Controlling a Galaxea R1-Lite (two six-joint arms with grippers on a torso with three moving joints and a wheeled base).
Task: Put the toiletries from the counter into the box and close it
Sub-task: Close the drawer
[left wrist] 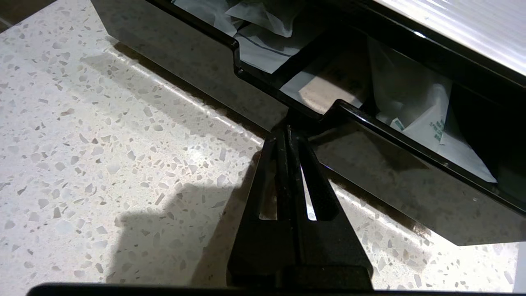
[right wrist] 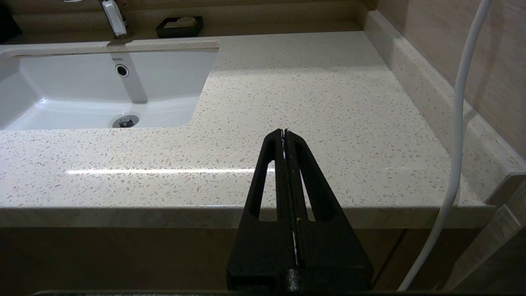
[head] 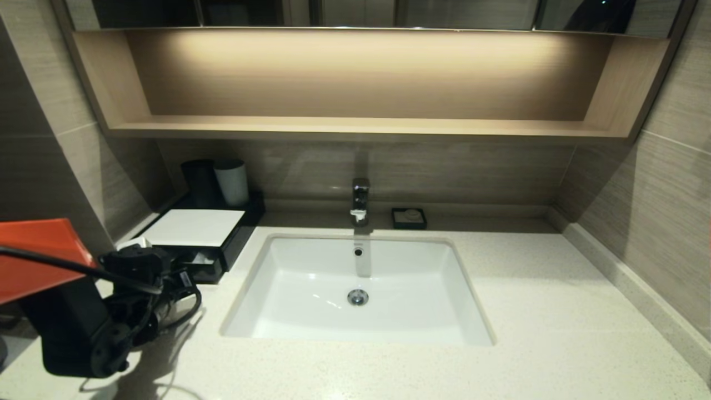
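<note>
Several wrapped toiletries (left wrist: pixel 427 119) are lying inside the box (head: pixel 222 244), whose drawer (left wrist: pixel 390 181) is standing open at the counter's (head: pixel 555 311) back-left corner; the left wrist view is showing them, the head view only a bit of them. The left gripper (left wrist: pixel 287 129), fingers pressed together, is touching the drawer's front lip. The head view is missing the right gripper (right wrist: pixel 284 132), which is hovering closed off the counter's front edge, near the sink (right wrist: pixel 82 82).
</note>
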